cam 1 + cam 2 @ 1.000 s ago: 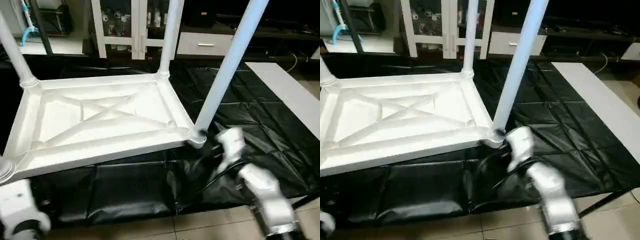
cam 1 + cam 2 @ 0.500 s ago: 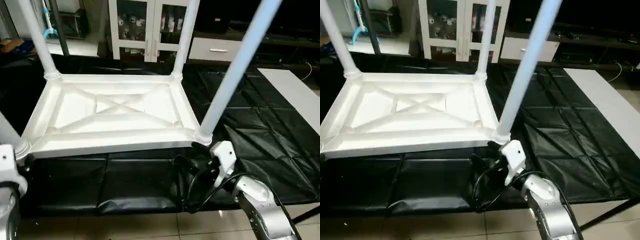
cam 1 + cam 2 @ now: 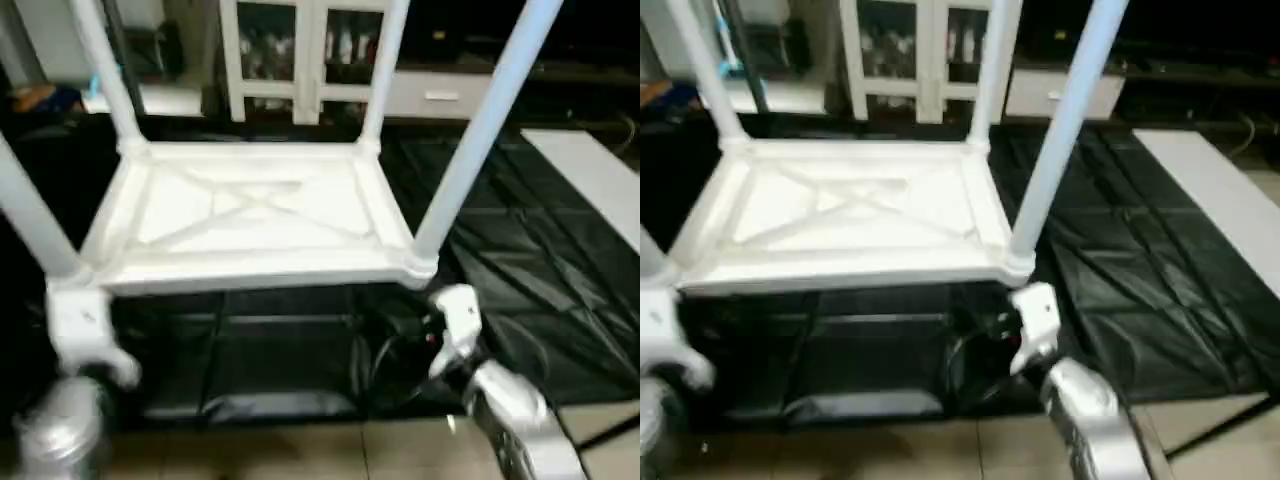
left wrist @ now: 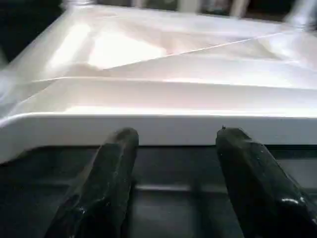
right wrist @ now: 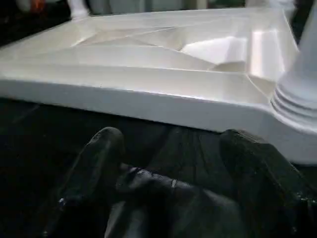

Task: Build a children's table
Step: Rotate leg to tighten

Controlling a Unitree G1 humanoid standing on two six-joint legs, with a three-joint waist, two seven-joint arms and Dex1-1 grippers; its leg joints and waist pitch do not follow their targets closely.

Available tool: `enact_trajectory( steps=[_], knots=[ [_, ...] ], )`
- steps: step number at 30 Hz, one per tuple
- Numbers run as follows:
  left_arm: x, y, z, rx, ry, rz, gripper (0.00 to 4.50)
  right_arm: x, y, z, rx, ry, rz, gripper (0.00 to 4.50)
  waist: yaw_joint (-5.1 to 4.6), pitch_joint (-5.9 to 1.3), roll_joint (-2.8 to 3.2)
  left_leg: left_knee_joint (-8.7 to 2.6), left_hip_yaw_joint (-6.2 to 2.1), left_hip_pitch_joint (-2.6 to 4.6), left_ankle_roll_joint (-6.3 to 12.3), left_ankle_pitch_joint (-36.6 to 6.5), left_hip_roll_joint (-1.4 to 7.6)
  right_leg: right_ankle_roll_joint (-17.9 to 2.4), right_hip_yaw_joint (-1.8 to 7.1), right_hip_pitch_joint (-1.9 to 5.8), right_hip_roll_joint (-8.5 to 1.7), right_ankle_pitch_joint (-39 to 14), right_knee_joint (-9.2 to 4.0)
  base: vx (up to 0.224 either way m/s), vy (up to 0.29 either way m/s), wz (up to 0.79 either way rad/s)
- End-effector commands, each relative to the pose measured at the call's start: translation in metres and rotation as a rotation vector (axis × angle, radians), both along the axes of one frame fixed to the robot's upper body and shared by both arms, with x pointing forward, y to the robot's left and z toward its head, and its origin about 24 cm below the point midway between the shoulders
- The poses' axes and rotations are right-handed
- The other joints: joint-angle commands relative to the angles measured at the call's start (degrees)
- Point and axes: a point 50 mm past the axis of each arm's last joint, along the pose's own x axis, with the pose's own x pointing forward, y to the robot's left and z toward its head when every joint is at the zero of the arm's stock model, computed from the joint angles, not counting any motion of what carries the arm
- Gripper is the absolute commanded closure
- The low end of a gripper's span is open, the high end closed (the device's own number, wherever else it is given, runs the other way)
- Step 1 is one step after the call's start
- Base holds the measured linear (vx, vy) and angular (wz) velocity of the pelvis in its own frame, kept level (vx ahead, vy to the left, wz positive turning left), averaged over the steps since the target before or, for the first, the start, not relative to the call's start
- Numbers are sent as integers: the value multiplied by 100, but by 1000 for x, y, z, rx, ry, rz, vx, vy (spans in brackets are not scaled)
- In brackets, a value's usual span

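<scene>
Well, no legible txt on table top [image 3: 250, 210]

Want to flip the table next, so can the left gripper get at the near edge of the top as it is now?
Probably yes. The left gripper is open and faces the near edge of the top, with nothing showing between them.

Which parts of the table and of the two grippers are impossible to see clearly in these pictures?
- Legs' upper ends: the near right leg and the others are cut by the head views' top edge.
- Table top: its flat upper face lies hidden against the black sheet.
- Left gripper, right gripper: the wrist housings cover their fingers in the head views.
</scene>
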Motion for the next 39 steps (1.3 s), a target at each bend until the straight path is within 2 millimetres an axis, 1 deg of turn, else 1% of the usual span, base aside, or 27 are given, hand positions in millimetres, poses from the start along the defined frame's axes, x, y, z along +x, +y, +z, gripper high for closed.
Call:
enact_trajectory(
  steps=[1,5,6,8,10,11,12,14,15,16,17,18,19,20,21,22,23,25,27,31,32,33,34,35,36,38,39],
  knots=[
    [8,-16,10,1,-66,-66,167,1,-2,6,3,-22,-48,110,-33,-181,54,-556,-14,125,-164,-3344,34,-167,90,-15,-176,-3430,-586,0,0,0],
    [24,-29,14,-41,-143,-121,167,8,-1,7,42,-54,-129,110,-47,-175,29,-545,29,56,-41,-3067,-17,2,108,18,-260,-3737,-641,0,0,0],
    [33,-33,13,-39,-147,-112,167,14,1,13,61,-89,-152,110,-92,-226,65,-294,245,294,-55,-2873,-23,114,327,-274,-196,-4147,-781,-52,31,-25],
    [35,-34,13,-21,-153,-113,167,16,2,16,65,-92,-156,110,-41,-274,-121,-119,341,154,125,-2454,-104,273,656,-155,-263,-4278,-731,-39,49,-41],
    [37,-35,14,-20,-150,-90,167,22,-3,23,71,-95,-197,110,171,-259,-175,376,84,-53,623,-1817,-167,306,1524,13,-740,-5259,-913,20,123,-61],
    [37,-35,14,-20,-150,-90,167,22,-3,23,71,-95,-197,110,134,-244,-197,411,8,-84,621,-1748,-207,264,1601,26,-656,-5402,-909,-8,199,-62],
    [37,-35,13,-30,-146,-71,167,24,-5,26,70,-102,-210,110,32,-217,-163,251,-80,-33,665,-1848,-234,196,1523,-41,-402,-5182,-856,-17,256,-67],
    [38,-35,12,-16,-141,-62,167,28,-7,26,58,-105,-208,110,-246,-203,-17,-233,71,406,915,-2958,-217,1,816,-494,356,-3761,-488,-42,267,-63],
    [37,-36,11,-15,-137,-77,167,30,-7,27,45,-109,-200,110,-391,-172,123,-725,376,195,1212,-3844,222,-470,-120,-371,248,-1945,665,-87,272,-66],
    [36,-35,10,42,-140,-57,167,34,-5,27,28,-108,-154,110,-410,-222,61,-724,347,300,1222,-3718,395,-590,-312,-220,44,-1314,858,-87,272,-66],
    [36,-35,10,44,-146,-59,167,35,-4,27,22,-113,-142,110,-316,-58,163,-951,479,184,922,-3821,502,-703,-449,-188,-5,-1092,946,-104,229,-65],
    [35,-37,12,51,-165,-68,167,37,-2,29,-1,-130,-106,110,-242,67,199,-1277,308,-165,621,-4479,323,-503,-618,288,-17,-863,1004,-85,183,-32],
    [35,-37,13,62,-175,-62,167,37,-1,29,-7,-132,-91,110,-304,-110,-130,-1120,150,73,-238,-4762,271,-495,-400,344,-244,-1197,587,-85,183,-32],
    [35,-39,15,67,-184,-61,167,38,0,30,-3,-132,-77,110,-280,-228,-157,-919,49,171,-757,-4381,256,-584,-192,327,-463,-1641,415,-10,146,-11],
    [34,-41,16,74,-191,-63,167,38,0,30,2,-131,-67,110,-348,-398,-99,-428,-405,152,-1184,-2205,496,-1261,14,488,-817,-567,127,-28,100,-15],
    [34,-42,16,81,-190,-62,167,38,1,30,3,-130,-59,110,-326,-401,-78,-599,-576,243,-1079,-1663,701,-1198,-147,520,-529,-3,228,-28,100,-15],
    [33,-43,16,76,-191,-59,167,38,1,30,1,-126,-50,110,-335,-333,78,-734,-736,289,-1020,-1128,843,-943,-212,331,-266,120,404,-48,72,-7],
    [31,-44,17,67,-191,-39,167,36,1,28,-19,-122,-16,110,-292,-261,191,-893,-594,254,-1024,-256,833,-62,-222,50,46,-842,797,0,0,0],
    [28,-44,16,60,-187,-28,167,34,2,25,-29,-117,13,110,-209,-255,186,-964,-470,174,-1108,-836,661,22,-294,109,121,-955,811,-32,-58,0],
    [27,-42,16,95,-186,-8,167,34,2,24,-40,-111,46,110,-171,-282,-15,-1032,-613,261,-98,-2369,665,-532,-90,221,-88,-760,348,-73,-190,-5],
    [27,-41,16,94,-190,-5,167,34,3,21,-56,-92,72,110,-164,-222,-191,-1147,-854,-312,580,-2931,-6,-926,-146,595,-161,-1607,40,-106,-278,18],
    [27,-41,17,96,-192,-3,167,34,5,21,-63,-93,89,110,-38,-191,-217,-542,-693,-338,825,-2836,-414,-2160,-183,520,-509,-2388,-524,-112,-269,32],
    [26,-41,17,105,-197,1,167,33,7,20,-83,-106,109,110,44,-241,-352,899,-163,-402,1016,-1539,-447,-2710,-361,694,-1227,-3513,-1001,-112,-269,32],
    [26,-40,18,115,-202,4,167,33,8,20,-90,-112,116,110,57,-189,-281,1136,-54,-460,1048,-1124,-290,-2646,-467,706,-1342,-3656,-1021,-80,-214,11],
    [26,-40,19,122,-207,7,167,32,9,19,-90,-112,121,110,-42,-128,-302,1205,49,-612,967,-990,-103,-2003,-989,769,-1296,-3553,-882,-21,-193,4],
    [27,-40,21,121,-200,4,167,31,10,17,-88,-108,123,110,-62,-200,3,517,-124,-448,943,-1352,167,-1344,-1442,1141,-1004,-2892,-686,2,-178,16],
    [29,-39,20,91,-177,5,167,31,10,17,-80,-106,111,110,-133,-287,192,-376,-1007,14,1574,-1066,755,-864,-1419,878,-183,-1526,282,27,-168,55]
  ],
)
